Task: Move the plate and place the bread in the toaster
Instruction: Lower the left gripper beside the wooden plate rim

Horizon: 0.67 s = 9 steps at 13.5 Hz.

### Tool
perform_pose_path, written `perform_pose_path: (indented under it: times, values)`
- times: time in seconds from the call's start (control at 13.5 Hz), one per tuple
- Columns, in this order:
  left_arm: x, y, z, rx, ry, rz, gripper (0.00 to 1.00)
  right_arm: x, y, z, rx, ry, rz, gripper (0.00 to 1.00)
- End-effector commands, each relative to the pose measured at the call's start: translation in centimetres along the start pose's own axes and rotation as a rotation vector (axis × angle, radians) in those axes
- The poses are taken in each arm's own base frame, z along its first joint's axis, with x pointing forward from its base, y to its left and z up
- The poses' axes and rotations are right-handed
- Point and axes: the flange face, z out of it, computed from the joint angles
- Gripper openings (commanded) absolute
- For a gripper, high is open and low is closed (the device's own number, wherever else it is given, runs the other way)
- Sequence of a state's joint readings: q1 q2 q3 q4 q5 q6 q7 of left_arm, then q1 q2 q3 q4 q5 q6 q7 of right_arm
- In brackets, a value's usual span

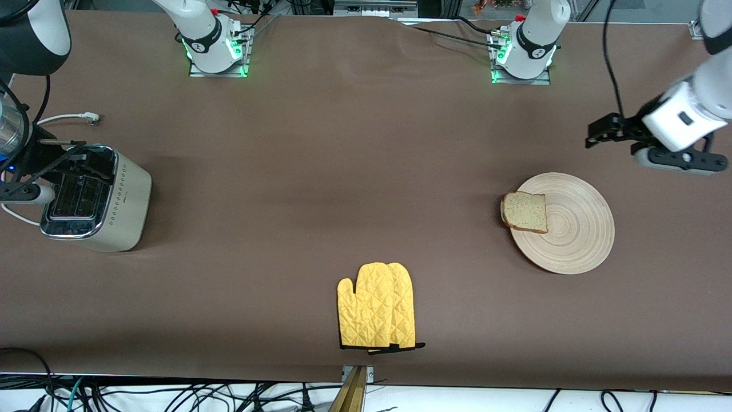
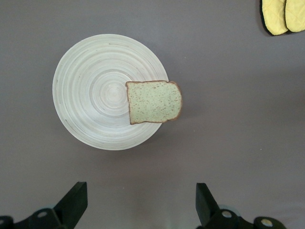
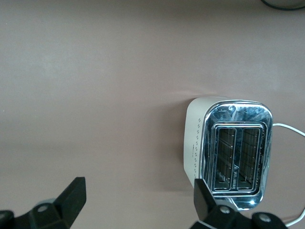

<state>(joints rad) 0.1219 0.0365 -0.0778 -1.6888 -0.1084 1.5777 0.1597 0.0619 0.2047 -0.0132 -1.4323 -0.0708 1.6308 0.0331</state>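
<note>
Bread (image 1: pixel 525 212), a single square speckled light-brown slice with a darker crust, lies on the round pale-wood ringed plate (image 1: pixel 572 240) near the left arm's end of the table, overhanging the plate's rim on the side toward the right arm, so moving the plate carelessly could tip it off. Both slots of the boxy cream toaster (image 1: pixel 123 200) with its chrome top, near the right arm's end, look empty. The left gripper (image 2: pixel 138 207) hangs wide open and empty over bare table beside the plate, and the right gripper (image 3: pixel 138 205), equally spread and empty, hovers over the toaster.

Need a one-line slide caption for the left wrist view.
Open left gripper above bread overhanging the plate rim.
</note>
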Motion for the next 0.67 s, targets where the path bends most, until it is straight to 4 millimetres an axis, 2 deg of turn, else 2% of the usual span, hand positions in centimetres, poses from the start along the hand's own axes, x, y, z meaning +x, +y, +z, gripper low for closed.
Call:
perform_pose_path:
  times: [0.0,0.22,0.37,0.52,0.59]
  values:
    - [0.6,-7.2,1.0,-0.136,0.008,0.047,1.00,0.0,0.1,-0.1,0.000,0.005,0.007,1.00]
    - [-0.5,-17.3,4.7,-0.277,0.020,0.000,1.00,0.0,0.1,-0.1,0.000,0.005,0.005,1.00]
    - [-1.2,-22.8,7.9,-0.388,0.063,0.056,1.00,0.0,0.0,-0.1,0.000,0.005,0.005,1.00]
    - [-2.0,-28.5,13.5,-0.518,0.105,0.098,1.00,-0.1,0.1,-0.2,0.000,0.006,0.007,1.00]
    - [-1.8,-30.0,16.7,-0.590,0.122,0.101,1.00,-0.1,0.0,-0.2,0.000,0.006,0.005,1.00]
